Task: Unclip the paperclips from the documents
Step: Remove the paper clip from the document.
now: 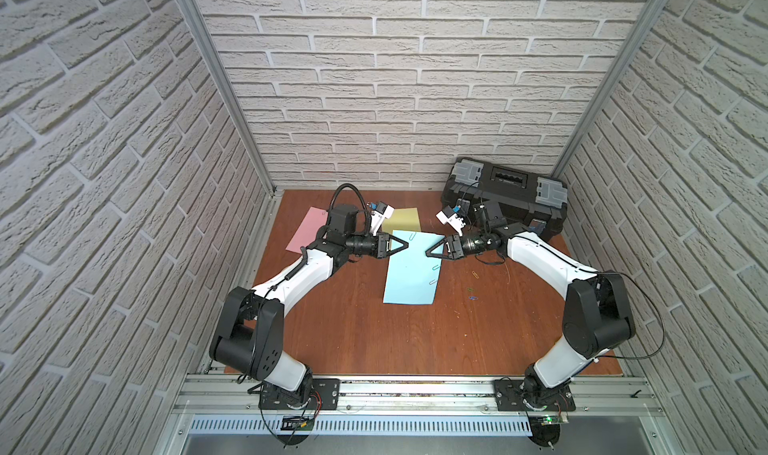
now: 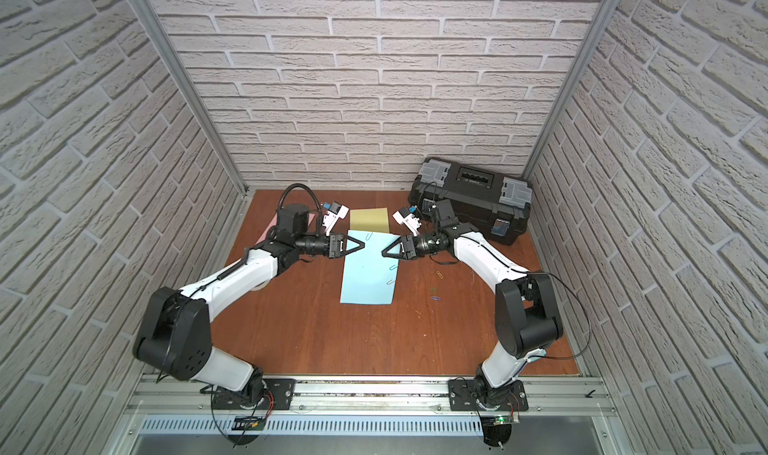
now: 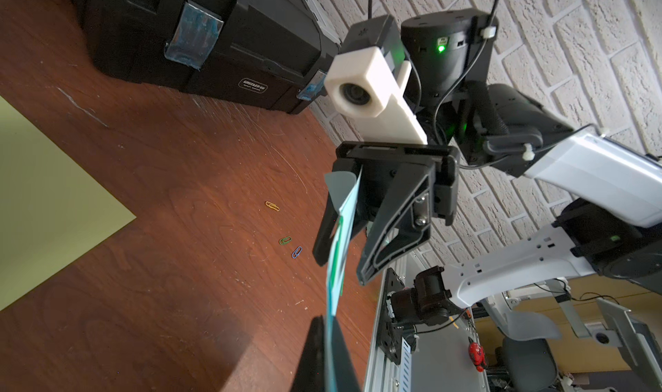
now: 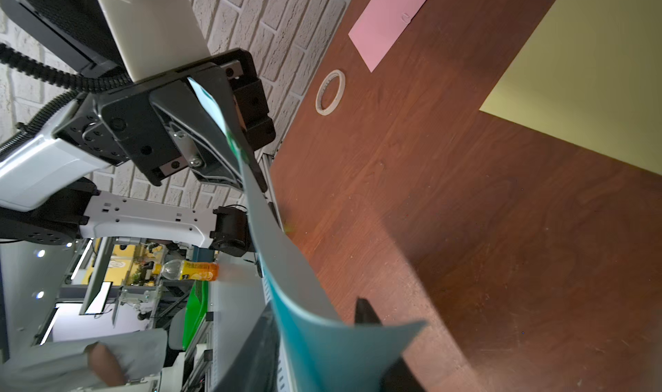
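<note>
- Desk (image 1: 374,340), read as a clock from above, 12 at the back wall.
- Light blue sheet (image 1: 409,278) is held up above desk centre. Both wrist views show it lifted and bowed.
- Left end effector (image 1: 406,245) is on the sheet's 9 o'clock edge near the far corner, fingers pressed together and pinching the paper.
- Right end effector (image 1: 428,252) is at the 3 o'clock edge. Its fingers (image 3: 394,229) are spread, with the sheet edge passing between them.
- Clips on the blue sheet:
  - top clip (image 1: 412,236) at the 12 o'clock edge
  - green clip (image 1: 435,267) on the 3 o'clock edge, just beside the right tips
  - lower clip (image 1: 433,282) on the same edge, colour unclear
- Loose on the desk at 3 o'clock of the sheet are an orange clip (image 1: 475,274), a loose green clip (image 1: 470,290) and a loose blue clip (image 1: 472,297).
- Yellow sheet (image 1: 402,220) lies at 12, its near edge under the blue one.
- Pink sheet (image 1: 305,230) lies at 10, partly under the left arm, with a clip on its far edge (image 4: 406,17).
- Black toolbox (image 1: 511,199) sits in the 1 o'clock corner.
</note>
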